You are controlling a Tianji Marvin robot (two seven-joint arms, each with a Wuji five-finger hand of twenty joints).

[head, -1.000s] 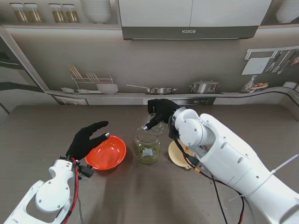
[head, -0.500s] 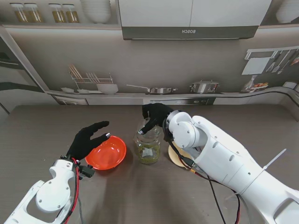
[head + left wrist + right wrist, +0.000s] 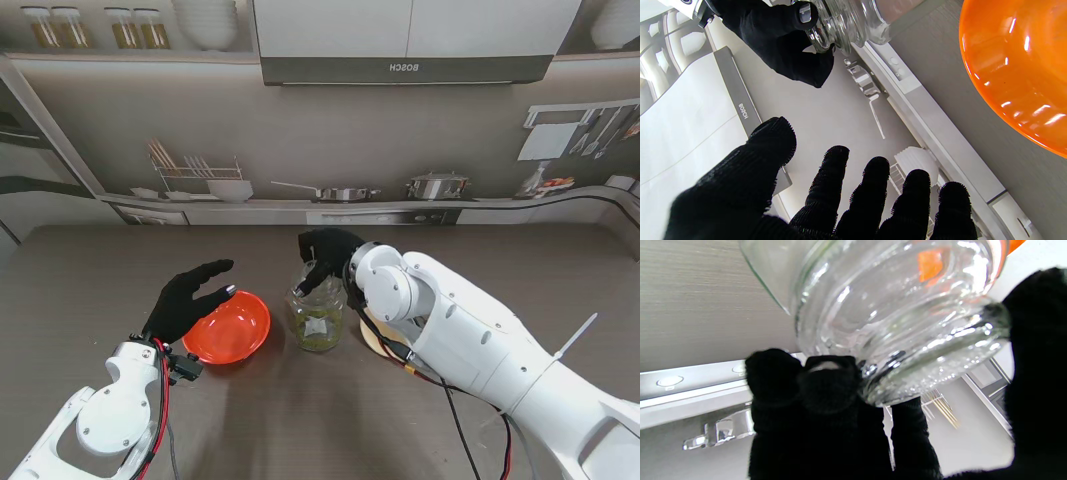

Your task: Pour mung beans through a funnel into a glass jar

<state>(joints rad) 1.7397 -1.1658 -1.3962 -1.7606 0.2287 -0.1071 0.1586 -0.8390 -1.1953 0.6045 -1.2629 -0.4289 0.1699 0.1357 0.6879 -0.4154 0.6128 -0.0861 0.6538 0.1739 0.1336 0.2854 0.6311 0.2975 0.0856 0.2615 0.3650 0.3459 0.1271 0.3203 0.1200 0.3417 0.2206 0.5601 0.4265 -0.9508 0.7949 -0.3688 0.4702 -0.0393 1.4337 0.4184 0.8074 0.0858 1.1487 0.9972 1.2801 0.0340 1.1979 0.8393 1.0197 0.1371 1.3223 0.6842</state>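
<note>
Your right hand (image 3: 325,252) is closed on the glass lid at the mouth of the glass jar (image 3: 318,315) at table centre. Your left hand (image 3: 185,298) hovers spread and empty beside the orange bowl (image 3: 230,328), left of the jar.

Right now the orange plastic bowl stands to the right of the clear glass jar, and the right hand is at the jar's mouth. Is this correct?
Not quite. The stand view shows the orange plastic bowl to the left of the clear glass jar, not the right. The right hand is indeed at the jar's mouth.
</note>
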